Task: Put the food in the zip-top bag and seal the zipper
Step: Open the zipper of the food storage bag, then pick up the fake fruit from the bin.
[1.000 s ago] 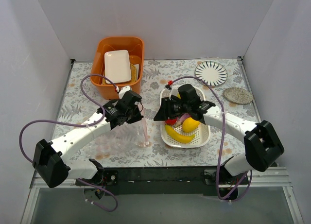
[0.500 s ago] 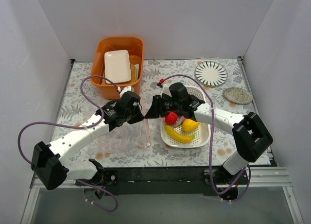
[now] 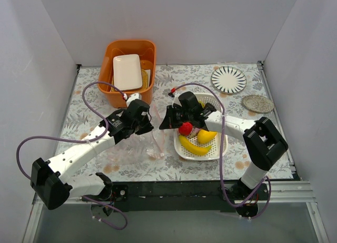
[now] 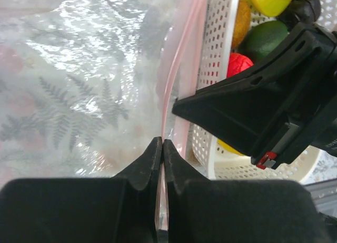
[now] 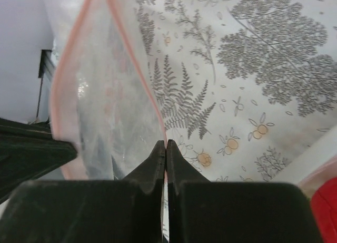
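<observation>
- A robot test booth in a lab, not a home: plain white panel walls [image 3: 174, 21] box me in on three sides.
- My left arm [image 3: 79, 151] and right arm [image 3: 237, 128] are bolted to a black rail [image 3: 174, 189] at the near edge, with purple cables [image 3: 58, 139] looping loose.
- The props look staged: a floral cloth [image 3: 79, 111], plastic toy food [image 3: 194, 146] in a white basket [image 3: 218, 151], an orange bin [image 3: 117, 99].

In the left wrist view, the right jaws hide much of the food [image 4: 239, 64].
</observation>
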Controlling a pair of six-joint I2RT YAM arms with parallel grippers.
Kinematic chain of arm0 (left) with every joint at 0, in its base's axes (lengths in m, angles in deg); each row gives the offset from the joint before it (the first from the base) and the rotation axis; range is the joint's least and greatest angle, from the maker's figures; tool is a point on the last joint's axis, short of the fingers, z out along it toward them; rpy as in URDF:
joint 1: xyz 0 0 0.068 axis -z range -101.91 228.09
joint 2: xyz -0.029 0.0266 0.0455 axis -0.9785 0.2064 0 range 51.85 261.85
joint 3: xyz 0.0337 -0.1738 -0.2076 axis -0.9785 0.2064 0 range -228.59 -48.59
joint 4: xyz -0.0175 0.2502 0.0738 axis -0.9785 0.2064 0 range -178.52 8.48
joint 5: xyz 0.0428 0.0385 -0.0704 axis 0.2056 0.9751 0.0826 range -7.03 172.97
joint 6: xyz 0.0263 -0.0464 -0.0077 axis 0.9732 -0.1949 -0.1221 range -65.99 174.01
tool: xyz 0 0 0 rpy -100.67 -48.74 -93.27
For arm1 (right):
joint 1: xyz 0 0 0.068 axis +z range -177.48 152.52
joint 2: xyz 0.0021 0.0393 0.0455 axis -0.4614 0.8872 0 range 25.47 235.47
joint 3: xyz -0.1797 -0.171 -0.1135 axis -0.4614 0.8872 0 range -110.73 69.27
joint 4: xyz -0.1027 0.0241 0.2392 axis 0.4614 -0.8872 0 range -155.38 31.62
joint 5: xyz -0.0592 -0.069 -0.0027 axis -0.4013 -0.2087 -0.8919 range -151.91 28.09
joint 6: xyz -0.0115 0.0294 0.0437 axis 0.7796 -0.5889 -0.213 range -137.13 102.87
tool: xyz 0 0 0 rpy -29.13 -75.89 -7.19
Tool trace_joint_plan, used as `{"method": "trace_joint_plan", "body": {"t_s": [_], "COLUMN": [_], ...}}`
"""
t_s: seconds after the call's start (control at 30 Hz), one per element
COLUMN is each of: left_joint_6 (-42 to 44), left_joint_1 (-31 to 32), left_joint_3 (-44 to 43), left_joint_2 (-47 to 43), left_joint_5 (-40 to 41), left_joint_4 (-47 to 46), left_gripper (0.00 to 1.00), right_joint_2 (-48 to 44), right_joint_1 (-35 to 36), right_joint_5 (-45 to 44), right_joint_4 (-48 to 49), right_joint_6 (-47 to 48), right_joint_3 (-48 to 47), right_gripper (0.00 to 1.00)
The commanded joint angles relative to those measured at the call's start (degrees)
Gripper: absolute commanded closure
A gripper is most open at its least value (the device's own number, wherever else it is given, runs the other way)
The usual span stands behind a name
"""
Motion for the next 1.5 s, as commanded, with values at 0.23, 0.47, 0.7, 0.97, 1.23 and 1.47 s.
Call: {"method": "trace_joint_plan", "body": {"t_s": [0.23, 0.47, 0.7, 0.97, 1.23, 1.47], "left_joint_6": [-0.9, 0.0, 1.2, 1.9, 3.2, 3.8], "left_joint_1": [-5.4, -7.9, -7.9, -7.9, -7.9, -7.9], "left_joint_3": [-10.7, -13.4, -6.0, -2.3, -0.4, -0.6], "left_joint_2": [-5.6, -6.0, -5.6, -3.5, -5.2, -4.9], "left_joint_5": [14.7, 15.3, 5.7, 3.9, 1.6, -0.1], "left_joint_4": [20.3, 25.1, 14.0, 9.0, 7.2, 6.5], "left_gripper": [1.00, 1.00, 1.00, 1.00, 1.00, 1.00], "right_joint_2": [3.5, 6.2, 1.6, -8.3, -18.7, -19.1], "right_joint_1": [0.2, 0.6, 1.2, 1.2, -0.7, -5.1], "right_joint_5": [-16.7, -15.3, -11.5, -17.3, -34.9, -37.0], "right_joint_4": [-10.0, -11.0, -7.8, -12.8, -24.6, -28.3], "right_joint_6": [0.5, 1.5, 4.6, 8.1, 7.9, 6.3], "right_joint_3": [-5.7, -8.4, -9.0, -6.3, -0.9, 2.7], "right_gripper": [0.99, 0.99, 0.72, 0.31, 0.30, 0.30]}}
